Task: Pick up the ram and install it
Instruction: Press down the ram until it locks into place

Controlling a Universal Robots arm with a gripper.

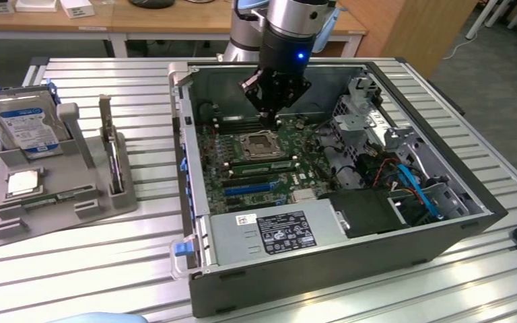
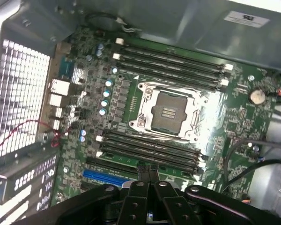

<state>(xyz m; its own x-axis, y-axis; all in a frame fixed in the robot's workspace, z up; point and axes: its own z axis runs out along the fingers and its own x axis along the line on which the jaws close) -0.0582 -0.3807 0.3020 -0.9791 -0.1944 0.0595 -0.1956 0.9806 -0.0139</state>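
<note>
Slatted metal table (image 1: 106, 269) under an open computer case (image 1: 330, 269), closed gripper (image 1: 270, 116) above its motherboard (image 2: 131, 117), wooden desks (image 1: 186, 20) behind.

The gripper (image 1: 270, 116) hides the motherboard (image 1: 258, 161) slots right behind it. Down on the grey holder (image 1: 56, 195), that green stick (image 1: 65, 196) is too tiny to read. Nothing sits between the fingertips (image 2: 149, 172).

This looks like a robotics lab or workshop; an opened computer case (image 1: 330, 202) lies on a slatted aluminium table (image 1: 106, 269), beside a grey fixture (image 1: 61, 195) holding parts. Wooden desks (image 1: 169, 23) stand behind; office chair legs (image 1: 501, 17) show on a carpeted floor.
</note>
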